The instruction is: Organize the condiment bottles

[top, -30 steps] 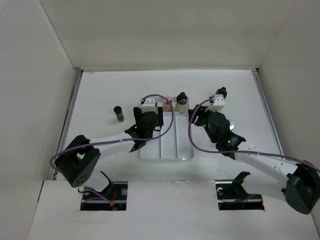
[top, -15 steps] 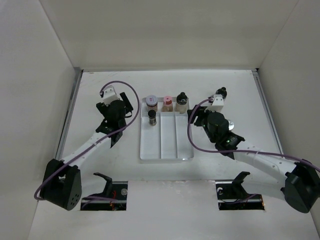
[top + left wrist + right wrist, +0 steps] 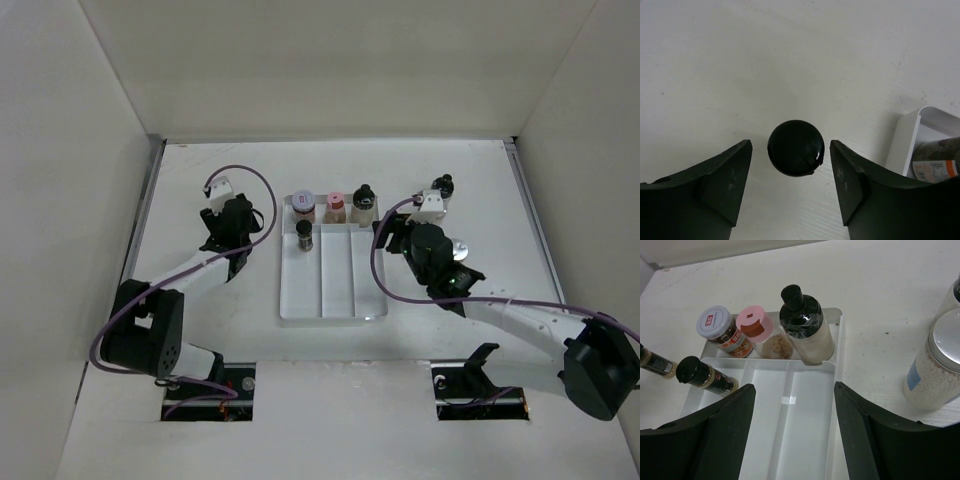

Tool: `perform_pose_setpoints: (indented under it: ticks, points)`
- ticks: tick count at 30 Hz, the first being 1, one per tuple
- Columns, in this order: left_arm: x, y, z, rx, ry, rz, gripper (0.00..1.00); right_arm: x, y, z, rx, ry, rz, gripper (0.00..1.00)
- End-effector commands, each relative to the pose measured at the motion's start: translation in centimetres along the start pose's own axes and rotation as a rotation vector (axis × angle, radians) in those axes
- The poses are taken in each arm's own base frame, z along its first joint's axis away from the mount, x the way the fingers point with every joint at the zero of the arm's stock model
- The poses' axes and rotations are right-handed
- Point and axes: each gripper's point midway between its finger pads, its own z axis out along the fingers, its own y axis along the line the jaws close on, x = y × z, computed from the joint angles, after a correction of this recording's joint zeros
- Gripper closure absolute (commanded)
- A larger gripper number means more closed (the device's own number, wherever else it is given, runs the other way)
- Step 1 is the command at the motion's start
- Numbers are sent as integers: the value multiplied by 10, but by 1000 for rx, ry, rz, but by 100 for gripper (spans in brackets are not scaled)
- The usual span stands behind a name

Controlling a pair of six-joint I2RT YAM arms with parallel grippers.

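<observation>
My left gripper (image 3: 233, 228) is open and hangs over a dark black-lidded jar on the table left of the tray. That jar is hidden in the top view. In the left wrist view its black lid (image 3: 796, 147) sits between my open fingers (image 3: 790, 144). The white divided tray (image 3: 335, 285) holds a silver-lidded jar (image 3: 301, 207), a pink-capped shaker (image 3: 336, 206), a clear bottle with a black knob cap (image 3: 364, 203) and a small dark jar (image 3: 304, 234). My right gripper (image 3: 794, 386) is open and empty over the tray's right side (image 3: 392, 237).
Right of the tray stand a clear bottle with a black knob cap (image 3: 443, 185) and a silver-lidded shaker (image 3: 945, 360), close to my right arm. White walls close in the table on the left, back and right.
My left arm has swung left from the tray to over the black-lidded jar, leaving a small dark jar in the tray's left compartment. My right arm has barely moved.
</observation>
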Motion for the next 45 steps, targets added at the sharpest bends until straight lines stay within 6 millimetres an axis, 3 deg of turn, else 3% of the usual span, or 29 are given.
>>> perform_pose_setpoints:
  ticks: [1, 6, 8, 12, 18, 22, 29, 32, 37, 45]
  points:
    - [-19, -9, 8, 32, -48, -68, 44, -16, 13, 3, -29, -46, 28, 29]
    - [-20, -8, 2, 35, -59, -82, 64, -17, 13, 2, -30, -49, 30, 29]
    - [-29, -7, -10, 56, -92, -103, 67, -16, 13, 2, -30, -49, 32, 29]
    - [-35, -23, -54, 168, -121, -91, 69, -17, 12, 2, -26, -51, 31, 29]
    - [0, -44, -115, 334, -76, -7, 69, -17, 12, 2, -30, -52, 37, 29]
    - [17, -48, -136, 372, -58, 48, 69, -15, 12, 3, -25, -48, 34, 29]
    - [39, -77, -176, 488, -35, 121, 70, -13, 12, 3, -26, -43, 33, 29]
    - [58, -93, -185, 519, -1, 158, 69, -12, 12, 4, -26, -42, 33, 29]
    - [78, -104, -179, 505, 2, 196, 69, -11, 11, 4, -22, -41, 31, 29]
    - [96, -112, -180, 533, 8, 202, 65, -13, 9, 3, -17, -44, 31, 26]
